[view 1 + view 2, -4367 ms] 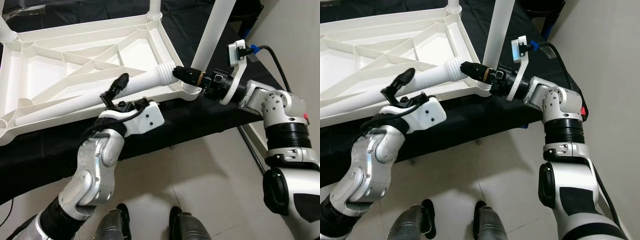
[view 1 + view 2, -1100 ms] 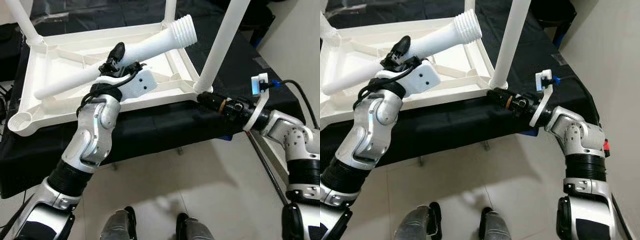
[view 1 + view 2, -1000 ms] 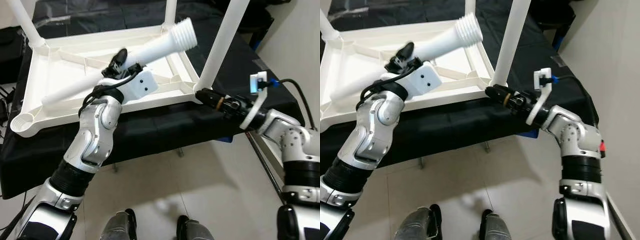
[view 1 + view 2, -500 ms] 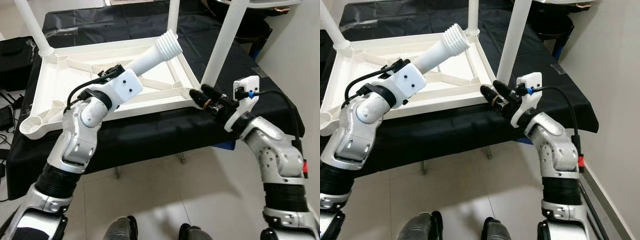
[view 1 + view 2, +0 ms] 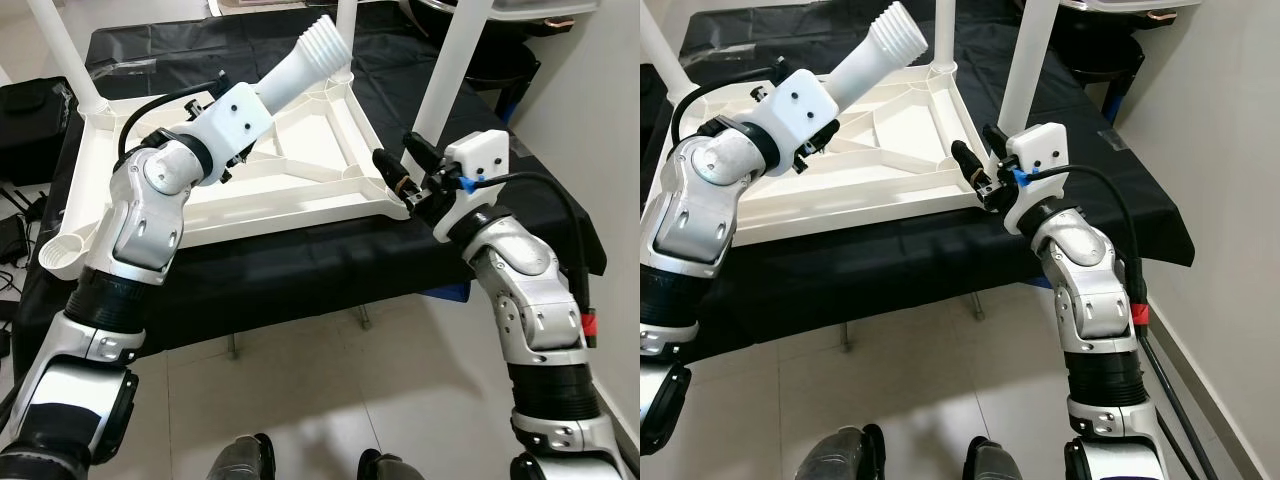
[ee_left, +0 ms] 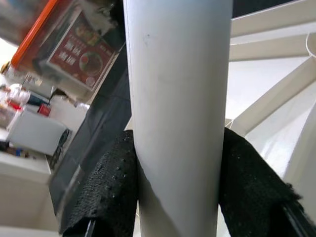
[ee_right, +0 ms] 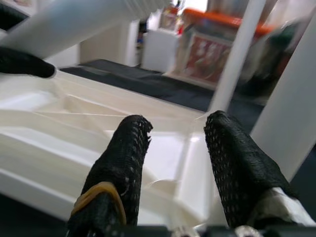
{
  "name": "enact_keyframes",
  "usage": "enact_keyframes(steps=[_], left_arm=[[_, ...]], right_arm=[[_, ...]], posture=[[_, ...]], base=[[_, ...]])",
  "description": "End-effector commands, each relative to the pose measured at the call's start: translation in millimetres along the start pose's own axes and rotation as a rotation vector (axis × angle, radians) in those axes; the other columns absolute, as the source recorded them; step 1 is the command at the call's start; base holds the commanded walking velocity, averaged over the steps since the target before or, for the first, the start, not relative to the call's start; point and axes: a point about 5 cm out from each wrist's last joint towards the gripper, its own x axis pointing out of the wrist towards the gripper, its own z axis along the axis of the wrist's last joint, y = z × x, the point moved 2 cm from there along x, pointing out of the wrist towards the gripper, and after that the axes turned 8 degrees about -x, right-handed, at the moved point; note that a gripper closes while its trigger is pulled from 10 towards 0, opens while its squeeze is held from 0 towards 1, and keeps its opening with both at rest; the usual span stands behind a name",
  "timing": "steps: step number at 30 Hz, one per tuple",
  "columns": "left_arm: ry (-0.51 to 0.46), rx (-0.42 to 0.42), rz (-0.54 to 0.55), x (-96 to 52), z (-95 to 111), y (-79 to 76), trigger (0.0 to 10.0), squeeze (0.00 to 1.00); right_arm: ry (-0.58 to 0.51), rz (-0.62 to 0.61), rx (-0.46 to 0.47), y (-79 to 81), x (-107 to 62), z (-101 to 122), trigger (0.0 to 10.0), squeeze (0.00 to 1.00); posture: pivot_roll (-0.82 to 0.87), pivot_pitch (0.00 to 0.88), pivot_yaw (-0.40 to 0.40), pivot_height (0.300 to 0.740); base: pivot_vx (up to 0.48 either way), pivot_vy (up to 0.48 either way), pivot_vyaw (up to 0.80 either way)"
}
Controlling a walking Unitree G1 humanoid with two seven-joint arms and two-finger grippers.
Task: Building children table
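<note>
White plastic tabletop (image 5: pixel 300 190), upside down, white leg (image 5: pixel 290 75) with ribbed end. Black cloth (image 5: pixel 300 265) covers the table. Left hand (image 6: pixel 177 197) and right hand (image 7: pixel 173 163): black textured fingers, silver arms; right hand has a yellow band on one finger (image 7: pixel 98 190). Floor (image 5: pixel 330 390) beige tile.

One white tabletop frame (image 5: pixel 300 190), inverted, lies on one black-covered worktop (image 5: pixel 330 270).

Table legs: four counted. Three legs stand upright in corner sockets: one at the far left corner (image 5: pixel 65 55), one at the far right corner (image 5: pixel 346 25), one at the near right corner (image 5: pixel 450 65). One loose leg (image 5: pixel 300 65), with a ribbed end, is off the frame.

One corner socket (image 5: pixel 62 255), near left, holds no leg.

Grippers: two counted, the left gripper (image 6: pixel 177 187) and the right gripper (image 7: pixel 177 163), each with two black fingers (image 7: pixel 123 168).
</note>
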Motion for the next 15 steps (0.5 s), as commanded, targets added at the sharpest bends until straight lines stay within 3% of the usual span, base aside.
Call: enact_keyframes(steps=[1,3,4,5,10,11,13,14,15], left_arm=[[0.026,0.001,-0.001,2.4,-3,9.0,10.0,0.00],[0.036,-0.037,0.001,4.0,-4,11.3,10.0,0.00],[0.033,-0.085,0.011,6.0,-3,15.2,10.0,0.00],[0.029,-0.112,0.018,7.2,-2,17.8,10.0,0.00],[0.010,-0.088,0.033,12.0,7,28.3,10.0,0.00],[0.007,-0.081,0.028,13.5,9,30.4,10.0,0.00],[0.031,-0.073,-0.007,17.4,8,29.2,10.0,0.00],[0.031,-0.073,-0.007,17.4,8,29.2,10.0,0.00],[0.037,-0.094,-0.048,19.6,8,24.1,10.0,0.00]], right_arm=[[-0.038,-0.014,-0.134,-0.9,3.1,10,10.0,0.23],[-0.042,-0.013,-0.167,-0.6,4.1,12,10.0,0.23],[-0.044,-0.012,-0.178,0.2,4.0,12,10.0,1.00],[-0.045,-0.012,-0.180,0.7,3.8,12,10.0,1.00],[-0.063,-0.010,-0.236,2.4,3.7,12,10.0,1.00],[-0.072,-0.014,-0.270,2.8,4.1,13,10.0,1.00],[-0.129,-0.052,-0.432,1.7,8.9,26,10.0,1.00],[-0.129,-0.052,-0.432,1.7,8.9,26,10.0,1.00],[-0.182,-0.060,-0.532,3.7,12.3,37,10.0,0.00]], posture=[[0.13,0.201,0.012,0.740],[0.13,0.201,0.012,0.740],[0.14,0.200,0.009,0.740],[0.14,0.199,0.005,0.740],[0.16,0.203,0.014,0.740],[0.16,0.203,0.014,0.740],[0.17,0.196,0.013,0.740],[0.17,0.196,0.013,0.740],[0.17,0.197,0.023,0.740]], base=[[0.000,0.000,0.00],[0.000,0.000,0.00],[0.000,0.000,0.00],[0.000,0.000,0.00],[0.000,0.000,0.00],[0.000,0.000,0.00],[0.000,0.000,0.00],[0.000,0.000,0.00],[0.000,0.000,0.00]])
